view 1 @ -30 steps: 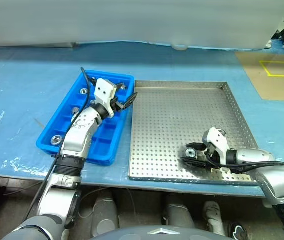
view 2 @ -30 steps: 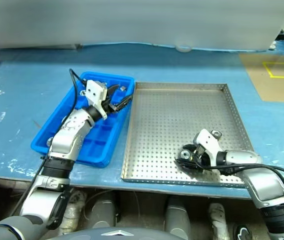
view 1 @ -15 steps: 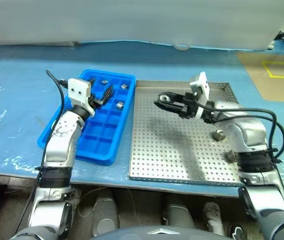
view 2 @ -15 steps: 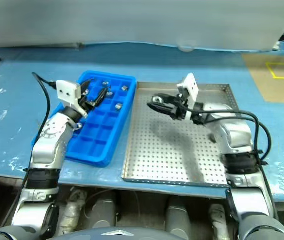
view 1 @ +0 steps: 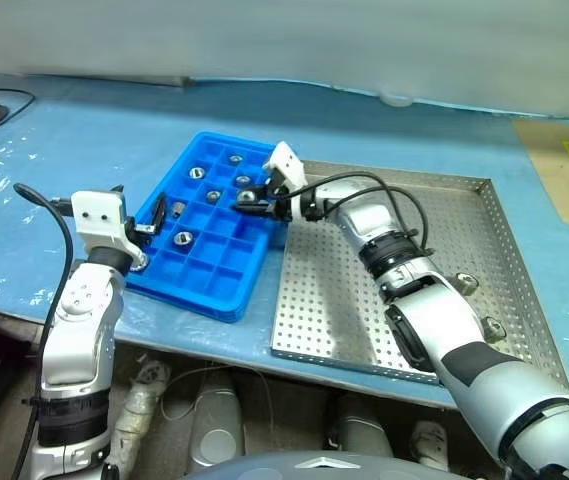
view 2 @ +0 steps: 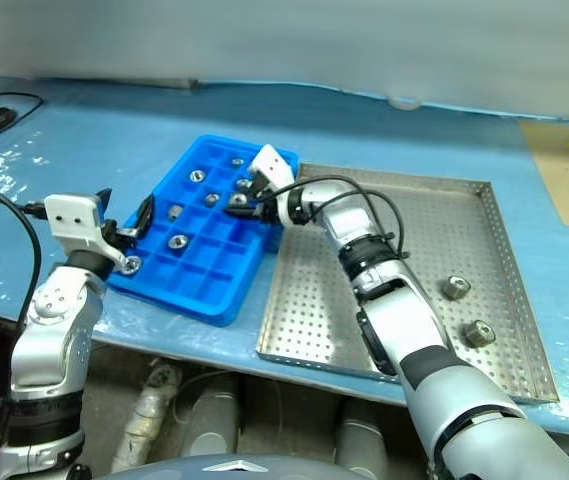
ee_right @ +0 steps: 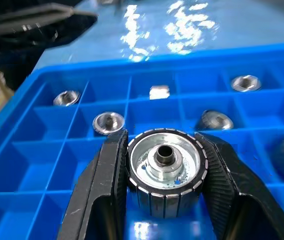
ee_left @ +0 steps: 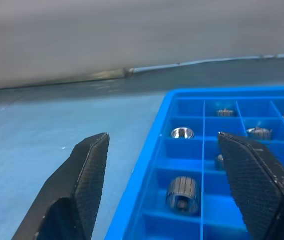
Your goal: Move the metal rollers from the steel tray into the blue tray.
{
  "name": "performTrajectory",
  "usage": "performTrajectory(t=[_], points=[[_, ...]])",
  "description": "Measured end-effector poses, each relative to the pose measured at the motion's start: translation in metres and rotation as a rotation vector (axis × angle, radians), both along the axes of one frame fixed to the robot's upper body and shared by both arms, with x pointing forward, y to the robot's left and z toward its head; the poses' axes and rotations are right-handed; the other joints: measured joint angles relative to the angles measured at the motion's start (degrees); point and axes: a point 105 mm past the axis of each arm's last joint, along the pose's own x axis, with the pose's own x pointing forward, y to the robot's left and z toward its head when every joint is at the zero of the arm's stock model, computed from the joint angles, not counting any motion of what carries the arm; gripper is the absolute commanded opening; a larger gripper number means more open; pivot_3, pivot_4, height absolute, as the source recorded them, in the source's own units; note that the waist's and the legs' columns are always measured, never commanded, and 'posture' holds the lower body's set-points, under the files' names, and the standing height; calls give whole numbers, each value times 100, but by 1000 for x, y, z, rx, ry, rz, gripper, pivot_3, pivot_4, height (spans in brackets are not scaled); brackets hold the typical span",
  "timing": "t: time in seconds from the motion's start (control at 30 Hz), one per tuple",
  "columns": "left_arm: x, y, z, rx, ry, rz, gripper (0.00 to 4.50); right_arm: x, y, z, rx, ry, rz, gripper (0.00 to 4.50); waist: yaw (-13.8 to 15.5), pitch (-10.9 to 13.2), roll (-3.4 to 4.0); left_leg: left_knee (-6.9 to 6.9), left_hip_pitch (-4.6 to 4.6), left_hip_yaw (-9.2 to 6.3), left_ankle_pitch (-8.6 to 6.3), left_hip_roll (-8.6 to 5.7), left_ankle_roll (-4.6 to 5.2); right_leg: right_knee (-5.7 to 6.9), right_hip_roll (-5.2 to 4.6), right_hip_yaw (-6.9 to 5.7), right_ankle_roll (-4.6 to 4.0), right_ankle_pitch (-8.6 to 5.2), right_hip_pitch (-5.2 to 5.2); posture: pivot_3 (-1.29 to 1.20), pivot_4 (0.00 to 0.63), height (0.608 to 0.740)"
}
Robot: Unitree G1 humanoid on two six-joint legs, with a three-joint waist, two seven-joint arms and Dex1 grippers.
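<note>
The right gripper (ee_right: 164, 200) has its fingers (ee_right: 109, 185) clamped on a metal roller (ee_right: 165, 170), a ribbed shiny cylinder with a central hole, held over the blue tray (view 1: 216, 285). The left gripper (ee_left: 166, 185) has its fingers spread and empty at the tray's outer edge. Several rollers sit in separate compartments. Two more rollers (view 2: 453, 287) lie on the steel tray (view 2: 394, 192), beside the blue one on the surface (view 1: 64, 150).

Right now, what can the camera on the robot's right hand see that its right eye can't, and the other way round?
Right wrist view: the hole through the roller pinched between the right gripper's fingers. Right eye view: the steel tray with two rollers left in it, and the left gripper open by the blue tray's outer edge. Both: the blue tray and the rollers in its compartments.
</note>
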Motion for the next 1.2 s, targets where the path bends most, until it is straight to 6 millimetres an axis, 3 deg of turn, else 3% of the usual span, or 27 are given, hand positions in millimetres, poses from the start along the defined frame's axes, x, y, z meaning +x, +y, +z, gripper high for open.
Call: performTrajectory(t=[0.3, 0.47, 0.67, 0.8, 0.87, 0.97, 1.2], points=[[-7, 10, -4, 5, 19, 63, 3635, 7, 28, -2, -77, -49, -52, 1660, 164, 3, 6, -8, -14, -61, 8, -1, -16, 8, 5, -36, -10, -6, 4, 543, 150, 740], [-14, 10, -11, -1, 35, 75, 3635, 15, 17, -21, -153, -42, -125, 1660, 310, 5, 10, -8, -28, -64, 9, -1, -18, 4, 5, -41, -12, -8, -3, 545, 150, 740], [-12, 7, -8, -5, 28, 61, 3635, 17, 9, -20, -159, -58, -123, 3658, 424, 7, 14, -8, -32, -69, 10, 3, -20, 9, 10, -44, -12, -8, -7, 508, 150, 740], [0, -21, 8, -19, -25, -91, 3635, 19, 6, -1, -9, -15, -119, 3658, 453, 14, 26, -2, -29, -70, 10, 1, -20, 17, 6, -47, -13, -7, 0, 403, 150, 740], [3, -36, 12, -36, -43, -181, 3635, 24, -6, 14, 47, -39, -132, 3658, 444, 17, 31, 3, -27, -69, 10, -1, -21, 22, 4, -46, -13, -7, 1, 340, 150, 740], [9, -50, 9, -43, -27, -284, 3635, 38, -41, 29, 91, -80, -223, 3658, 393, 17, 31, 9, -26, -69, 16, -1, -28, 24, 6, -45, -14, -6, 4, 277, 150, 740], [32, -92, 17, -54, -39, -521, 3635, 47, -141, 6, 28, -72, -514, 3658, 99, 17, 31, 30, -26, -63, 30, -4, -46, 28, 6, -37, -12, -4, 9, 73, 150, 740]])
